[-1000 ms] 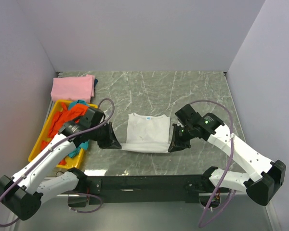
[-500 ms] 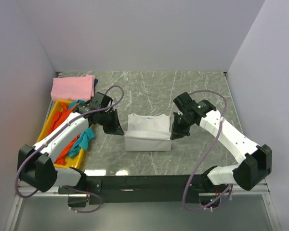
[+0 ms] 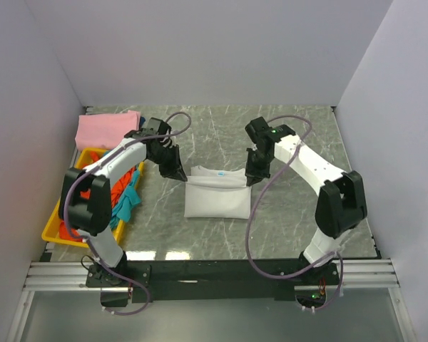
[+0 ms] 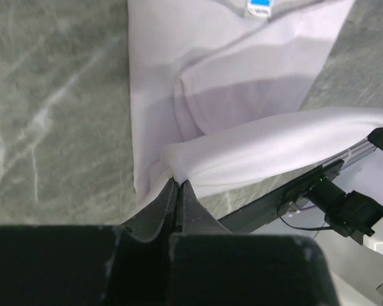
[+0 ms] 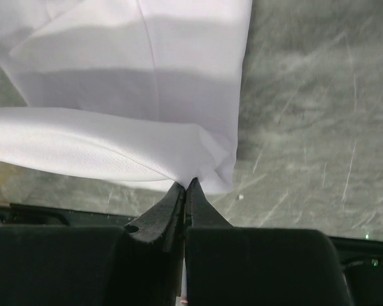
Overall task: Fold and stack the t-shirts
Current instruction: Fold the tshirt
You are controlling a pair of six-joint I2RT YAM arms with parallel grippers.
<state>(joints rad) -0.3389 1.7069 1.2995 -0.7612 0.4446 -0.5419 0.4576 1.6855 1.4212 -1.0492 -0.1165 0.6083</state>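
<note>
Top external view has the white t-shirt (image 3: 212, 194) in the middle of the marble-pattern table (image 3: 292, 206), lying between the two arms. It is doubled over on itself: a thick fold runs along its near side, and the upper layer reaches almost to the collar, where the small blue neck label (image 3: 221, 172) is visible at the far edge. The left gripper (image 3: 177, 173) is at the far left corner of this upper layer and the right gripper (image 3: 251, 176) is at the far right corner. Both are raised, well above the table.

Left wrist view shows the black fingers (image 4: 159, 204) pressed together on a corner of the white cloth, with the pinched edge held well above the flat layer under it. Right wrist view shows the same thing on the other side: the fingers (image 5: 163, 213) are closed tight on a corner of the white t-shirt, and the cloth hangs from this corner in a soft roll above the flat part.

At the far left corner of the table a pink t-shirt (image 3: 107, 130) lies folded. Just in front of it stands a yellow tray (image 3: 53, 226) holding an orange-red t-shirt (image 3: 100, 187) and a teal t-shirt (image 3: 128, 199), both crumpled; the teal one hangs over the right rim of the tray.
</note>
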